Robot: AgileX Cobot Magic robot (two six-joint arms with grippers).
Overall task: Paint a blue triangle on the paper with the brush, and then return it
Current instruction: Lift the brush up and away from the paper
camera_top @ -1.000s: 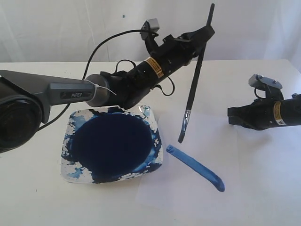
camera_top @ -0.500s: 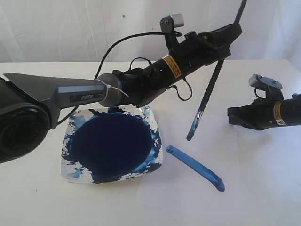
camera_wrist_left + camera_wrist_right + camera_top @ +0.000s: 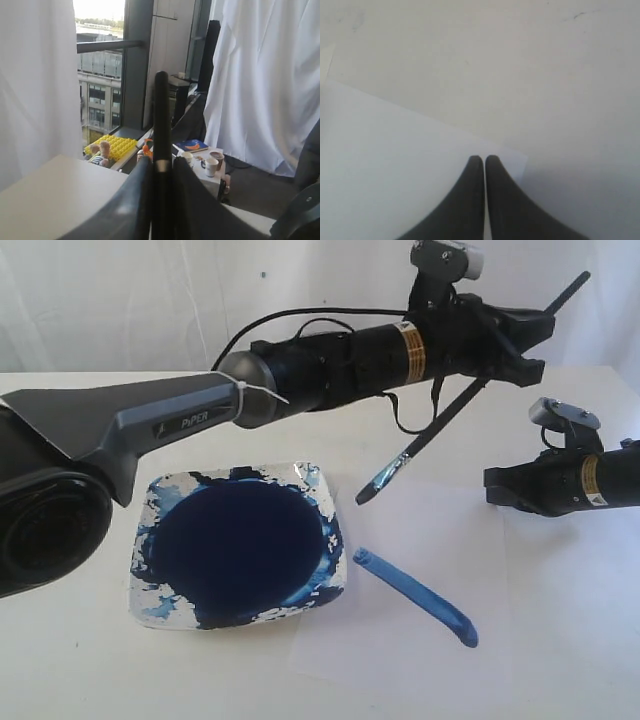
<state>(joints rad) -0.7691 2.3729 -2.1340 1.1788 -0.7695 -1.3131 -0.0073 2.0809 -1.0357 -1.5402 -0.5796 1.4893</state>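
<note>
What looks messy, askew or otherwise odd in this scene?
The square white dish has dark blue paint smeared over its rim and corners. The long black-handled brush, clamped in the left hand, hangs slanted above the white paper sheet, which bears only one thick blue stroke.

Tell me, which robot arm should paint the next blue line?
Left, probably. The left gripper clamps the brush, whose blue tip hangs above the paper near the one blue stroke painted. The right gripper is shut, empty, at the paper's corner.
</note>
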